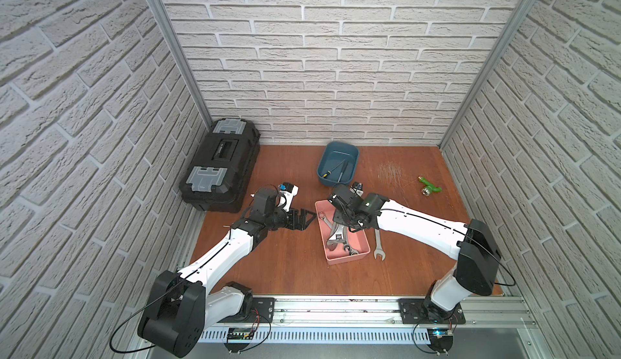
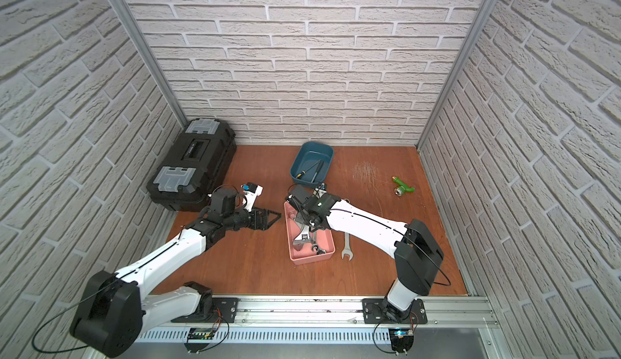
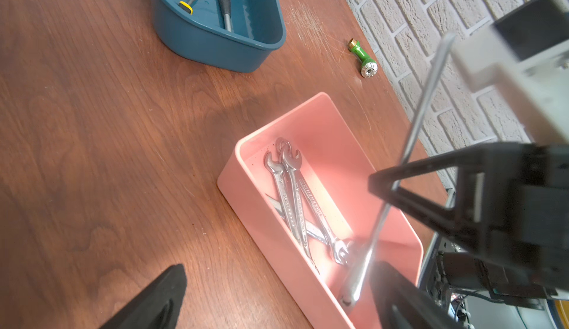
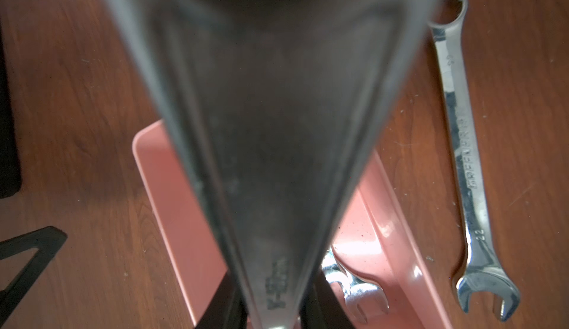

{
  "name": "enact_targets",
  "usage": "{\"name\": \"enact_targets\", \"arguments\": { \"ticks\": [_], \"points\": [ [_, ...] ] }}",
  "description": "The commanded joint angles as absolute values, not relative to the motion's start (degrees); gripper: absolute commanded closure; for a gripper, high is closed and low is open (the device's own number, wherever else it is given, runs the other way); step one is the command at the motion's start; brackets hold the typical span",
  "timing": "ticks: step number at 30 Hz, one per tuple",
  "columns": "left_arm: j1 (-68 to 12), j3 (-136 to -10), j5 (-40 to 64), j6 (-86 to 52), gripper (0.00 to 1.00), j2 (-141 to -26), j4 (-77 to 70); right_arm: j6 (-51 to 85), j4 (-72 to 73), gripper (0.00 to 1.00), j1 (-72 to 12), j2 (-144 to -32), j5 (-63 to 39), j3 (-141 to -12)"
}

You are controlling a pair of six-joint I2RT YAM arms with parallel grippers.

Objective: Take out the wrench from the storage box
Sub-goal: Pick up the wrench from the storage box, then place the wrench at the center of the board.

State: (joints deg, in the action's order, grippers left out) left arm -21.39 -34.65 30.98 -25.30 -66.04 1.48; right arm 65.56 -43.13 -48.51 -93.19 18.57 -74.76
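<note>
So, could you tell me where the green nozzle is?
In both top views the green nozzle lies alone on the table's far right, right of the blue tub.

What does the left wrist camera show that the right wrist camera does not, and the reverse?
Only the left wrist view shows the blue tub, with two tools inside, and the green nozzle. Only the right wrist view shows the wrench on the table, beside the pink tray. Both show the pink tray, loose wrenches in it, and the held wrench in the right gripper.
</note>
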Motion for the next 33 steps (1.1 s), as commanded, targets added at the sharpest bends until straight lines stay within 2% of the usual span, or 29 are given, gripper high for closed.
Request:
{"name": "enact_targets", "arguments": {
  "ticks": [1, 8, 19, 33],
  "points": [
    [-21.44, -36.38, 31.77, -25.4, 0.02, -66.32, -0.88, 62.26, -43.6, 0.94, -48.29, -88.56, 22.62, -77.42],
    [-21.83, -36.22, 31.33, -25.61, 0.02, -66.23, -0.86, 57.53, -44.61, 0.96, -46.19, -82.18, 23.96, -75.44],
    [-22.54, -36.42, 31.02, -25.93, 0.02, -67.45, -1.74, 54.67, -41.72, 0.97, -42.54, -80.76, 20.03, -72.08],
    [-22.41, -38.05, 32.68, -24.6, 0.02, -70.13, -1.39, 43.27, -47.0, 0.97, -27.87, -73.72, 12.19, -66.93]
  ]
}}
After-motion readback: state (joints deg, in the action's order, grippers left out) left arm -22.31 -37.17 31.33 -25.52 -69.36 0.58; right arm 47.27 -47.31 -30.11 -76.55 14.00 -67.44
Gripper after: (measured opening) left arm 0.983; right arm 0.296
